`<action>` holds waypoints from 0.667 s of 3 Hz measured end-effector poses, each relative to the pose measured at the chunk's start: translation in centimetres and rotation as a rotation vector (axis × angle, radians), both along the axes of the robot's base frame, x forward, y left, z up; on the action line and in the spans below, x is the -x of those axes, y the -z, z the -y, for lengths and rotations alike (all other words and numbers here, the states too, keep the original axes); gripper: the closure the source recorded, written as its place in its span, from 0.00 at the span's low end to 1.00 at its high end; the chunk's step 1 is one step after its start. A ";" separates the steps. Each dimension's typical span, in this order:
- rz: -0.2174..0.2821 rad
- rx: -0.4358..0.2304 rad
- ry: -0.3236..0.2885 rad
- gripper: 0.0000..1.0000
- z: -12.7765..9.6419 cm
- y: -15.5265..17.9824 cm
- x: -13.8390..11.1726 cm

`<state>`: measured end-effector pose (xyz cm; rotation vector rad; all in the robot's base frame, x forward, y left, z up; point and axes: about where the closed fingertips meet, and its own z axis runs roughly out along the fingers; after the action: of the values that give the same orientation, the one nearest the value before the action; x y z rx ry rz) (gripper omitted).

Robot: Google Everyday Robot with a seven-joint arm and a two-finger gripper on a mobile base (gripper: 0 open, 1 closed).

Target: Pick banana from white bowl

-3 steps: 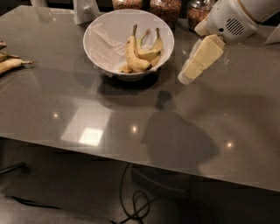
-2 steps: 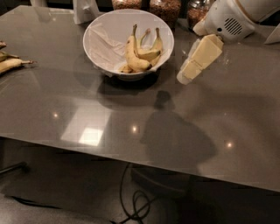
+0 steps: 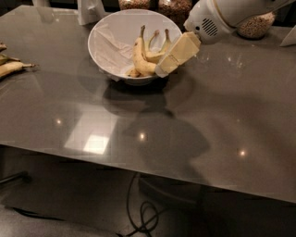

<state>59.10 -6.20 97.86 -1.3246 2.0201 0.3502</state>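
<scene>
The white bowl [image 3: 99, 33] stands at the back middle of the grey table, lined with crumpled white paper. Inside lie a few bananas. The longest curved yellow banana [image 3: 138, 57] with a thin brownish stem lies in the bowl's right half, with shorter bananas [image 3: 159, 51] behind it. My gripper [image 3: 163, 70] comes in from the upper right on a white arm [image 3: 217, 18]. Its cream tip is over the bowl's right rim, right beside the long banana's lower end. I cannot tell whether it touches the banana.
Dull brownish bananas [image 3: 10, 67] lie at the table's left edge. Glass jars of grains [image 3: 175, 9] stand behind the bowl, another jar [image 3: 255, 26] at the back right. A white object [image 3: 90, 10] stands at the back left. Cables [image 3: 147, 214] lie on the floor under the table.
My gripper has moved left, from over the table to the right of the bowl to over the bowl's right rim beside the long banana. The bananas have not moved.
</scene>
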 end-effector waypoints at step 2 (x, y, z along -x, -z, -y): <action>-0.014 -0.184 0.145 0.00 -3.4 -0.2 -4.0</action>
<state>63.10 -2.76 98.04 -1.0606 2.0287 0.4675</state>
